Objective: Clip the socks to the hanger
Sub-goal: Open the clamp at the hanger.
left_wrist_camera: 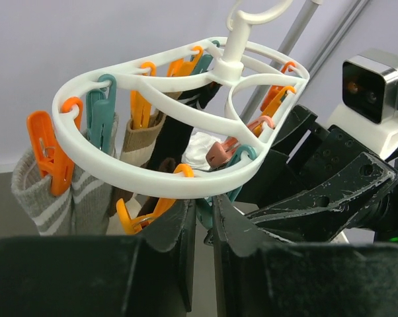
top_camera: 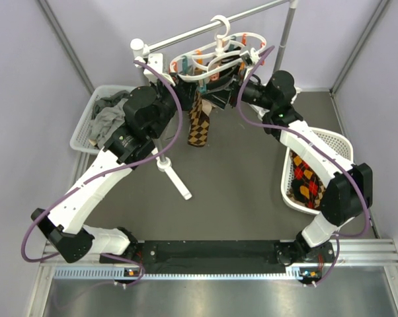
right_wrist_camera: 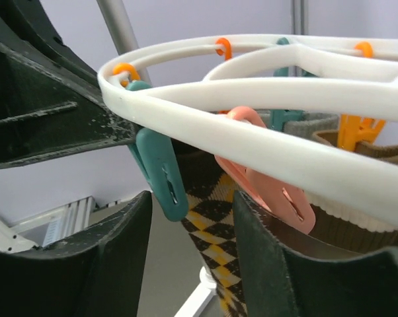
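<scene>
The white hanger (top_camera: 220, 45) hangs by its hook on the rail, with orange and teal clips round its ring (left_wrist_camera: 153, 179). One argyle sock (top_camera: 199, 122) dangles under it. My left gripper (left_wrist_camera: 204, 209) reaches up from below the ring's near edge and is shut on a teal clip (left_wrist_camera: 211, 212). My right gripper (right_wrist_camera: 192, 205) comes in from the other side, jaws apart. A teal clip (right_wrist_camera: 160, 173) and the hanging argyle sock (right_wrist_camera: 219, 221) show between its fingers; I cannot tell whether it touches them. A pink clip (right_wrist_camera: 273, 179) hangs beside its right finger.
Grey striped socks (left_wrist_camera: 50, 198) and a brown sock (left_wrist_camera: 141, 142) hang from other clips. A white basket (top_camera: 86, 119) of grey socks sits at the left, and a basket (top_camera: 338, 142) with more argyle socks (top_camera: 308, 183) at the right. The rail stand's foot (top_camera: 176, 178) crosses the table.
</scene>
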Controlling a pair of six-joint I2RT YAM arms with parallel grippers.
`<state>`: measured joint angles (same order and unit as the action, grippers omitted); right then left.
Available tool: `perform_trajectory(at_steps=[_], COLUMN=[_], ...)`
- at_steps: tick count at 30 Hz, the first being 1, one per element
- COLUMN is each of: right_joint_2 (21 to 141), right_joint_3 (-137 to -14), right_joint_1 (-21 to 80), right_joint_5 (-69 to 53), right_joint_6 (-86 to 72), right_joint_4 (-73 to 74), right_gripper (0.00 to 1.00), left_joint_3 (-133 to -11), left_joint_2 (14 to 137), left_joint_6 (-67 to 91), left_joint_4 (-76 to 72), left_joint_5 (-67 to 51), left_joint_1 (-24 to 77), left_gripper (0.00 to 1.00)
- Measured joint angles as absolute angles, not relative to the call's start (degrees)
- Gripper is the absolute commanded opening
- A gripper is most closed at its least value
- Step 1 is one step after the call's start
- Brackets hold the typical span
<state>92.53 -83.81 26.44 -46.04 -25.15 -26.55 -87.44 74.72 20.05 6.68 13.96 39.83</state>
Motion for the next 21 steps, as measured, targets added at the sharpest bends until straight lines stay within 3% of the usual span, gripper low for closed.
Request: perform_trajectory(at_steps=[9, 12, 21], right_joint_2=[92.5, 92.5, 92.3], right_joint_3=[-84.4, -84.4, -84.4], right_joint_1=[26.4, 26.4, 27.0], right_joint_5=[-49.3, -50.3, -48.6], right_joint_6=[-28.0, -28.4, -26.6], right_joint_4=[-29.4, -29.6, -27.6], right_gripper=[0.14, 0.05, 0.0], left_joint_3=[-87.4, -87.5, -87.5], left_joint_2=[74.8, 74.9, 74.9], left_joint_6=[21.0, 21.1, 21.2], left_joint_4=[6.3, 5.8, 5.8], left_joint_5=[14.0, 14.2, 12.9], left_joint_1=[39.8, 39.7, 39.8], left_gripper=[0.04, 0.09, 0.58])
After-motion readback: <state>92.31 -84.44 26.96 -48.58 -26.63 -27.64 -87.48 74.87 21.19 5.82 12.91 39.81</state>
